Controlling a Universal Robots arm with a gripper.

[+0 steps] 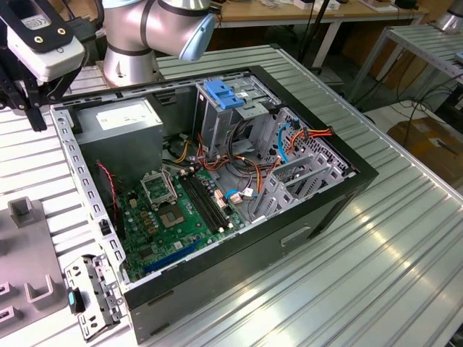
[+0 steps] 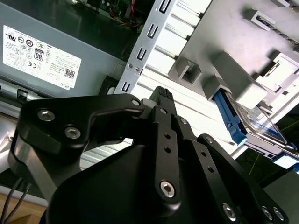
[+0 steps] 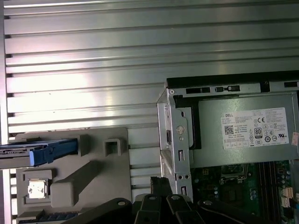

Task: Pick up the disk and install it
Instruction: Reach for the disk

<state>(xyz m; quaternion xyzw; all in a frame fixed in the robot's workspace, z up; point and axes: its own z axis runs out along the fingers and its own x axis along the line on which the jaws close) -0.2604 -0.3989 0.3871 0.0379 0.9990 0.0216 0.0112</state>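
Observation:
The disk [image 3: 42,151] is a silver drive with blue side rails. It rests on its edge in a slot of the grey fixture [image 3: 93,172] beside the computer case, and its blue rail and metal body [image 2: 261,128] also show in the second wrist view. My gripper [image 2: 161,93] hangs above the table between the case's metal edge and the fixture, well apart from the disk. Its black fingers look shut, with nothing between them. In the exterior view, my gripper [image 1: 34,119] is at the upper left, outside the open case [image 1: 217,181].
Inside the case are a grey power-supply box [image 1: 119,116], a metal drive cage with a blue top [image 1: 224,97], a green motherboard [image 1: 173,210] and loose cables [image 1: 246,166]. A small metal bracket [image 1: 90,296] lies by the case's front. The arm's base [image 1: 137,36] stands behind the case.

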